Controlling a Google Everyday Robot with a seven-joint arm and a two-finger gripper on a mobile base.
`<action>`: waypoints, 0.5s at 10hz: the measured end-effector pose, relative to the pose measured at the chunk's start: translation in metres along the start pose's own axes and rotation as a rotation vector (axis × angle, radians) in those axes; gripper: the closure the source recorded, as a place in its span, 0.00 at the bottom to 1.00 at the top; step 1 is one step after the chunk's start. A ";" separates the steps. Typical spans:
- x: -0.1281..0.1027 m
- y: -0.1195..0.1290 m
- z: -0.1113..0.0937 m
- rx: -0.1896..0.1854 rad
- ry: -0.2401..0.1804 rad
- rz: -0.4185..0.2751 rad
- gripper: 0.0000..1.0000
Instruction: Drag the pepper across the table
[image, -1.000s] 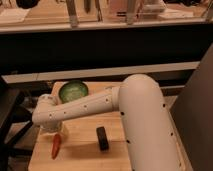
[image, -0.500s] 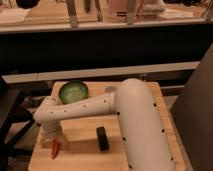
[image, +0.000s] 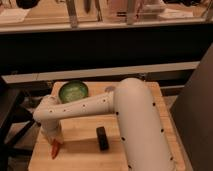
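Observation:
The pepper (image: 54, 148) is small, slender and red-orange, lying on the light wooden table (image: 80, 155) near its front left. My white arm reaches left across the table. My gripper (image: 53, 137) hangs straight down over the pepper's upper end, which it hides. The pepper's tip points toward the table's front edge.
A green bowl (image: 73, 91) stands at the table's back left. A black rectangular bar (image: 102, 138) lies right of the pepper, mid-table. A dark counter and shelf run behind the table. A dark chair or frame stands at the left.
My gripper has moved toward the table's front left, and the pepper has stayed in place.

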 end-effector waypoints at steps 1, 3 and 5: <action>0.000 0.000 -0.001 -0.002 0.002 -0.003 0.86; 0.003 0.001 -0.002 0.002 0.003 0.004 0.96; 0.014 0.016 -0.008 0.014 0.010 0.031 0.96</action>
